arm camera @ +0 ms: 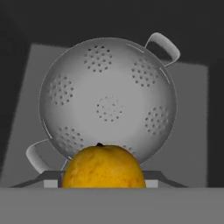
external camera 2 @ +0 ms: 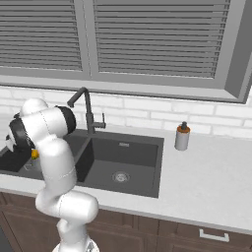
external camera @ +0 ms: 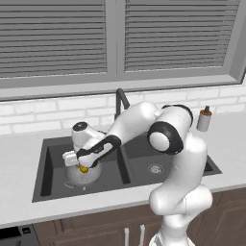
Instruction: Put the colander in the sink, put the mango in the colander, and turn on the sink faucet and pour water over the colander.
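The pincer [external camera: 82, 166] pinches the mango [arm camera: 103, 167] directly above the colander [arm camera: 108, 100]; the colander sits in the left basin of the sink [external camera: 48, 163]; step in hand: placing the mango; next move: lower, release, then reach the sink faucet [external camera 2: 86, 108] behind.

Colander [arm camera: 109, 100] in the sink's [external camera: 48, 166] left basin, mango [arm camera: 103, 167] above it, faucet [external camera 2: 84, 110] behind.

One colander [arm camera: 108, 103] with two loop handles. One mango [arm camera: 103, 167]. One sink [external camera: 48, 144], and that's two basins, left and right. One faucet [external camera 2: 86, 109] at the far rim. One soap bottle [external camera 2: 182, 136] on the right counter.
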Tool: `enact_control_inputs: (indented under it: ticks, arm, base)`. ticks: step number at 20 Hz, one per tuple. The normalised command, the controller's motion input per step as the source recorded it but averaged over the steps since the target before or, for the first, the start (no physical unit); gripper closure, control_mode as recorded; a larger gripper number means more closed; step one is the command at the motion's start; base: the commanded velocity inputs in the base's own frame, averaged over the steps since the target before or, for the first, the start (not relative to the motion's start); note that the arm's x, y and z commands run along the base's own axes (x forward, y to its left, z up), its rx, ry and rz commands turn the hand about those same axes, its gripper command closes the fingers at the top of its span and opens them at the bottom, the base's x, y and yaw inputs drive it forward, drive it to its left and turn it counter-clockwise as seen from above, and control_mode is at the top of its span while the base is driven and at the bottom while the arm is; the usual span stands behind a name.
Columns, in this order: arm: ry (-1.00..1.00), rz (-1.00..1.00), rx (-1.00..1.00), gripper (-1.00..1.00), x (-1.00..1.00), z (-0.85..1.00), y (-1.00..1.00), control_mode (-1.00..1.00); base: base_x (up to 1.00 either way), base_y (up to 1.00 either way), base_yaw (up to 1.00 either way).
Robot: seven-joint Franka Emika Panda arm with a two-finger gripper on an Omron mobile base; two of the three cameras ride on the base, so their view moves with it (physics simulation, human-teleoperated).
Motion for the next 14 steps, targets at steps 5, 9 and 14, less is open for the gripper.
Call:
enact_control_inputs:
  ticks: [5,9,14]
  arm:
    - [0.08,-0.06,0.0,1.0,0.16,-0.37,0.0,-1.0]
    - [0.03,-0.04,0.0,1.0,0.21,-0.37,0.03,-1.0]
    - [0.0,-0.03,0.0,1.0,0.21,-0.35,0.08,-1.0]
  base:
    - [0.0,0.0,0.0]
    - [0.0,0.0,0.0]
    - [0.0,0.0,0.0]
